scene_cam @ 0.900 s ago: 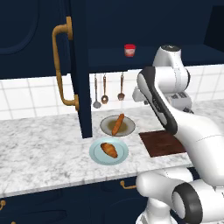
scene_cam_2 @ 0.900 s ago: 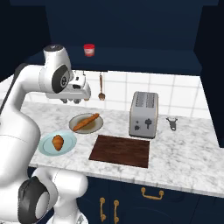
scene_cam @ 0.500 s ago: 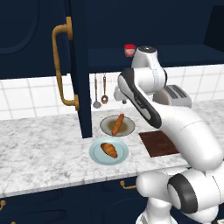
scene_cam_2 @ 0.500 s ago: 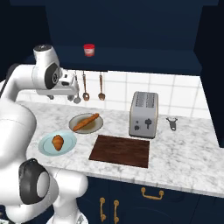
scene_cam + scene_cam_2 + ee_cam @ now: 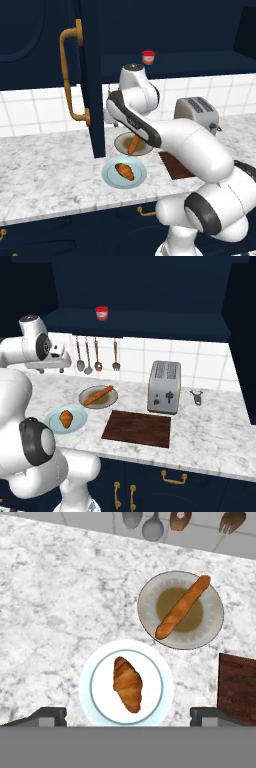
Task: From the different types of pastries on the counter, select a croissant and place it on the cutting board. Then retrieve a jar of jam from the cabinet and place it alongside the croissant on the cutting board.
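The croissant (image 5: 127,683) lies on a round light blue plate (image 5: 92,668), straight below my gripper (image 5: 128,714), which hangs well above it and stands open, one dark fingertip (image 5: 47,714) to each side of the plate. From the right base view the croissant (image 5: 66,418) sits left of the dark wooden cutting board (image 5: 137,428), which is bare, and my gripper (image 5: 51,370) hovers high over it. The long stick loaf (image 5: 182,607) rests on a beige plate (image 5: 150,597). The red jar of jam (image 5: 102,313) stands on the shelf of the open cabinet (image 5: 90,75).
A silver toaster (image 5: 164,387) stands behind the board, with a small dark opener (image 5: 196,397) to its right. Utensils (image 5: 88,356) hang on the tiled wall. The open navy cabinet door with its brass handle (image 5: 70,75) juts out left of the arm.
The arm has swung left, from near the toaster and board to over the plates. The gripper now hangs above the croissant's plate. The pastries, board and jar have not moved.
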You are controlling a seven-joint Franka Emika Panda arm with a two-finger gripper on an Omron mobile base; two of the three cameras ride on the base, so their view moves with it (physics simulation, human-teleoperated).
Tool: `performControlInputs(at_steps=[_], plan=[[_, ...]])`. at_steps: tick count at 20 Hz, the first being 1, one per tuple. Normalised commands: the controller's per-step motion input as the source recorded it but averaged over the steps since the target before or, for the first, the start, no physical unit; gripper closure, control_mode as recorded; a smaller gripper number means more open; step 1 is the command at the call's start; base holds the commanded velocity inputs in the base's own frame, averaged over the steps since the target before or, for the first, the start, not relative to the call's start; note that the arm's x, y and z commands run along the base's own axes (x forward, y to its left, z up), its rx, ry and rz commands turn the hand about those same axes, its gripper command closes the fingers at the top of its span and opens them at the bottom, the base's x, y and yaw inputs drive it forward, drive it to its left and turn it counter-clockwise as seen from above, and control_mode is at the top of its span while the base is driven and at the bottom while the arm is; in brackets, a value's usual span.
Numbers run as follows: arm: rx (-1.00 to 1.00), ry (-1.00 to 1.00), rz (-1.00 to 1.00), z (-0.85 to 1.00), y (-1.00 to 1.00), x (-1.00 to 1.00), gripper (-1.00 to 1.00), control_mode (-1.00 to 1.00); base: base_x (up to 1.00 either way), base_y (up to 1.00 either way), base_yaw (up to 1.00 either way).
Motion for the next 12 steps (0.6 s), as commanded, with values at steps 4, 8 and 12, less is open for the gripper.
performControlInputs(at_steps=[4, 8, 12], plan=[[-0.02, 0.0, 0.0, -0.53, 0.18, -0.42, -1.0, -1.0, 0.0, 0.0, 0.0], [-0.02, 0.0, 0.0, -0.36, -0.14, -0.09, -1.0, -1.0, 0.0, 0.0, 0.0], [0.01, 0.0, 0.0, -0.59, -0.45, 0.0, -1.0, -1.0, 0.0, 0.0, 0.0]])
